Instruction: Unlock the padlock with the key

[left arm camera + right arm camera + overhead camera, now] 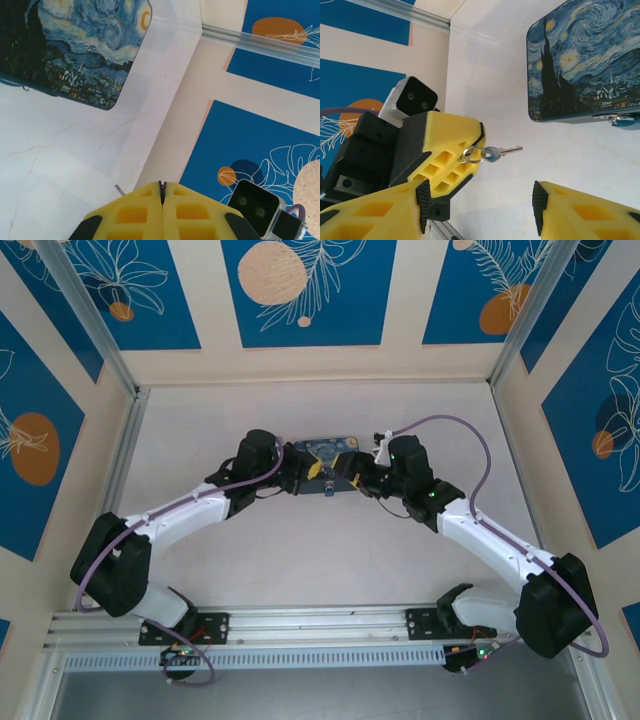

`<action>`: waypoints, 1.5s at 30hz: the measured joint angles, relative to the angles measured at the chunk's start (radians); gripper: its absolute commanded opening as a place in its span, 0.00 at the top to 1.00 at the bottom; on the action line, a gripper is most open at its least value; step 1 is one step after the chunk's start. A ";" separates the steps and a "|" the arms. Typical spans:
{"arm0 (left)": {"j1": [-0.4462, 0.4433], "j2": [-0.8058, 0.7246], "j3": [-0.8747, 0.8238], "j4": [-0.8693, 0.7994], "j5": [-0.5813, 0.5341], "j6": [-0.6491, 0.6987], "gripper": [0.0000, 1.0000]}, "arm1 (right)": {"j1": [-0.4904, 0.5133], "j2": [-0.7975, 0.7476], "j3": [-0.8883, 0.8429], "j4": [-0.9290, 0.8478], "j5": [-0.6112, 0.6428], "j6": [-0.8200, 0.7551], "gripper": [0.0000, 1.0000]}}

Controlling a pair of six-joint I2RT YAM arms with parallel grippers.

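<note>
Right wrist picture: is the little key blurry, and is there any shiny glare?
Right wrist view: the key looks sharp, pinched in the left pincer, and the light is soft and even with no strong glare. Left wrist view: the painted box looks crisp too. Top view: the light is even, but the key is too small to make out.

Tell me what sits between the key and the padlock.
Nothing visible. The key, held at its ring in the shut left gripper, and the padlock on the painted box's edge have bare table between them.
</note>
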 measured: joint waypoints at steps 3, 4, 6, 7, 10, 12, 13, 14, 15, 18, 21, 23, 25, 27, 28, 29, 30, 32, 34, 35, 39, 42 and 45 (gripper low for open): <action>0.000 -0.004 0.016 -0.018 -0.024 0.099 1.00 | -0.013 0.000 0.000 -0.010 -0.004 -0.009 0.44; 0.000 -0.006 0.023 -0.024 -0.034 0.144 1.00 | -0.017 0.000 0.000 -0.012 -0.009 -0.016 0.45; 0.000 -0.018 0.032 -0.033 -0.052 0.248 1.00 | -0.030 0.000 0.000 -0.013 -0.022 -0.031 0.46; 0.000 -0.029 0.035 -0.034 -0.063 0.304 1.00 | -0.040 0.000 0.000 -0.013 -0.031 -0.039 0.46; 0.000 -0.060 0.037 -0.023 -0.074 0.456 1.00 | -0.076 0.000 0.000 0.000 -0.069 -0.058 0.48; 0.000 -0.074 0.037 -0.003 -0.074 0.544 1.00 | -0.100 0.000 -0.001 0.030 -0.104 -0.064 0.48; 0.000 -0.077 0.037 0.008 -0.074 0.579 1.00 | -0.109 0.002 -0.001 0.050 -0.123 -0.065 0.49; 0.000 -0.079 0.037 0.018 -0.074 0.610 1.00 | -0.117 0.004 -0.001 0.072 -0.141 -0.066 0.49; 0.000 -0.079 0.037 0.027 -0.074 0.636 1.00 | -0.125 0.008 -0.001 0.098 -0.161 -0.065 0.49; 0.000 -0.079 0.031 0.076 -0.074 0.687 1.00 | -0.134 0.036 -0.001 0.189 -0.222 -0.060 0.50; 0.000 -0.079 0.018 0.134 -0.074 0.710 1.00 | -0.133 0.076 -0.001 0.275 -0.277 -0.051 0.51; 0.000 -0.079 0.011 0.164 -0.077 0.712 1.00 | -0.133 0.100 -0.001 0.333 -0.309 -0.037 0.52; 0.000 -0.079 0.008 0.191 -0.083 0.711 1.00 | -0.133 0.115 -0.001 0.380 -0.332 -0.026 0.53; 0.000 -0.079 0.005 0.214 -0.090 0.708 1.00 | -0.133 0.128 -0.001 0.425 -0.350 -0.010 0.54; 0.000 -0.079 0.002 0.228 -0.093 0.705 1.00 | -0.133 0.135 -0.001 0.449 -0.360 -0.002 0.55; 0.000 -0.079 -0.001 0.241 -0.098 0.698 1.00 | -0.132 0.141 0.000 0.467 -0.367 0.004 0.55; 0.000 -0.079 -0.006 0.250 -0.102 0.688 1.00 | -0.132 0.149 0.000 0.489 -0.375 0.011 0.55; 0.000 -0.079 -0.020 0.274 -0.112 0.666 1.00 | -0.130 0.163 0.001 0.521 -0.386 0.023 0.55; 0.000 -0.077 -0.033 0.297 -0.119 0.639 1.00 | -0.129 0.174 0.001 0.550 -0.393 0.034 0.55; 0.000 -0.073 -0.036 0.309 -0.123 0.624 1.00 | -0.129 0.180 0.001 0.566 -0.397 0.038 0.55; 0.000 -0.048 -0.040 0.359 -0.130 0.562 1.00 | -0.129 0.196 0.004 0.599 -0.414 0.047 0.55; 0.000 -0.031 -0.040 0.381 -0.139 0.520 1.00 | -0.129 0.208 0.014 0.605 -0.419 0.048 0.55; 0.000 -0.020 -0.040 0.389 -0.145 0.484 1.00 | -0.129 0.216 0.023 0.604 -0.422 0.040 0.55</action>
